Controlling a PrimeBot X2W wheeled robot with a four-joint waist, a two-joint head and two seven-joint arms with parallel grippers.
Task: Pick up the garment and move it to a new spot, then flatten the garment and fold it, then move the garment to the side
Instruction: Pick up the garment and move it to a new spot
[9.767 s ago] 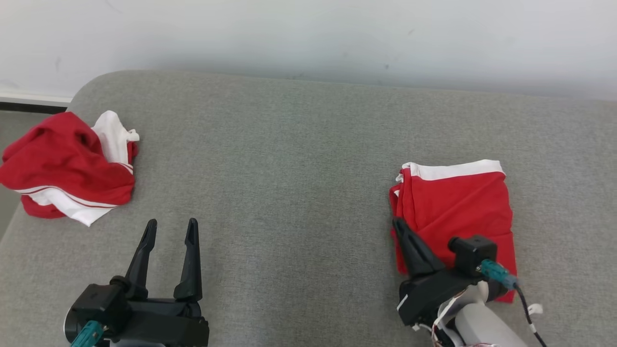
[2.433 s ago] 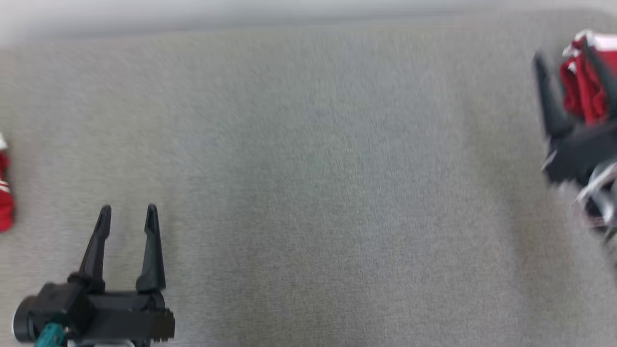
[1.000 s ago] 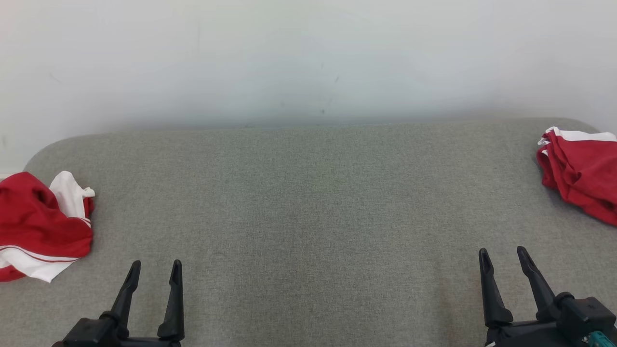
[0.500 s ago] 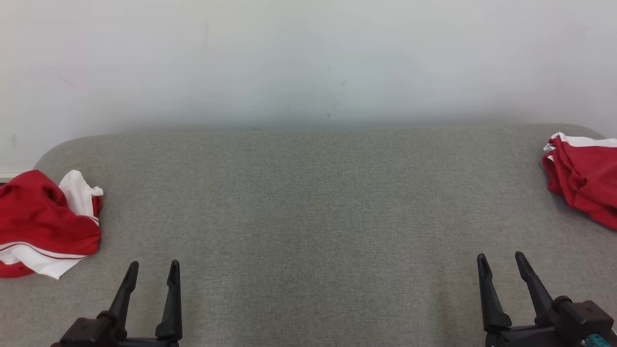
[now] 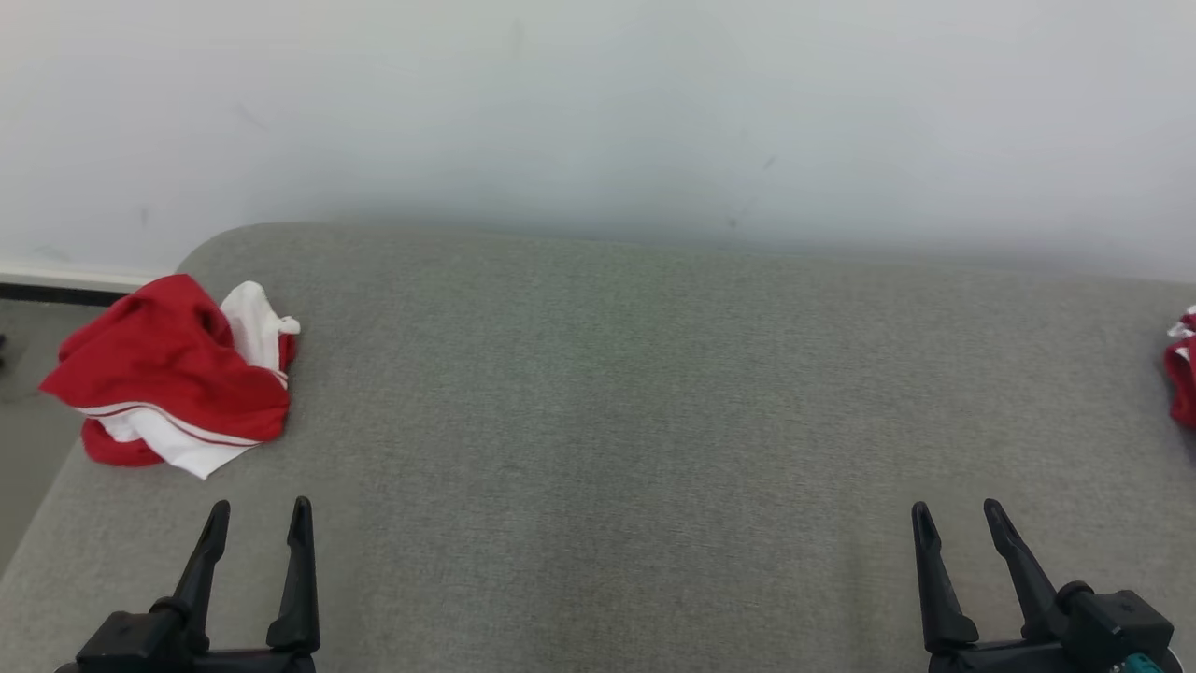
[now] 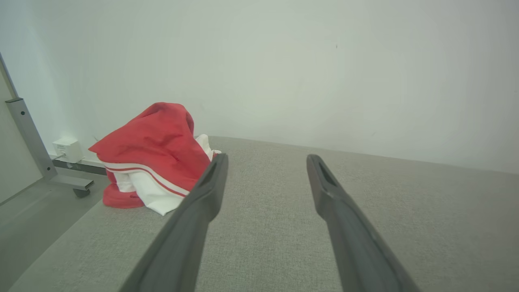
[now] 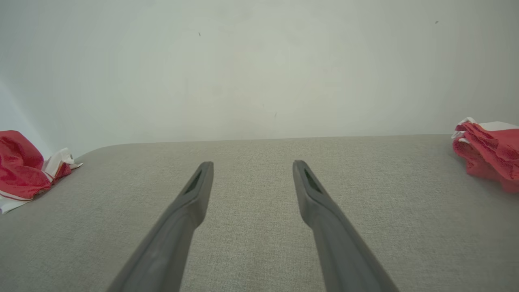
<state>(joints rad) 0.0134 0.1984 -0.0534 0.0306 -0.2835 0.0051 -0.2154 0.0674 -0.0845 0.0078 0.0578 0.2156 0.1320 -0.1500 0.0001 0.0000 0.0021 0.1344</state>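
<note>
A crumpled red and white garment (image 5: 173,383) lies in a heap at the far left of the grey padded table (image 5: 607,421); the left wrist view has the garment (image 6: 154,156) just left of my left fingers, and the right wrist view has it (image 7: 24,168) at the left edge. My left gripper (image 5: 260,514) stands open at the lower left, below and right of the heap, empty. My right gripper (image 5: 958,514) is open at the lower right with nothing in it. A folded red and white garment (image 5: 1182,369) pokes in at the right edge, seen as a folded stack (image 7: 488,152) in the right wrist view.
A pale wall (image 5: 598,112) rises behind the table. The table's rounded left corner (image 5: 201,248) drops to a grey floor (image 5: 28,421). In the left wrist view a metal frame leg (image 6: 28,134) stands on the floor at the left and a small white box is low on the wall.
The camera has swung left: the crumpled heap now sits further into the picture and the folded garment has slid almost out at the right. The left gripper stays open and the right one has opened, both empty.
</note>
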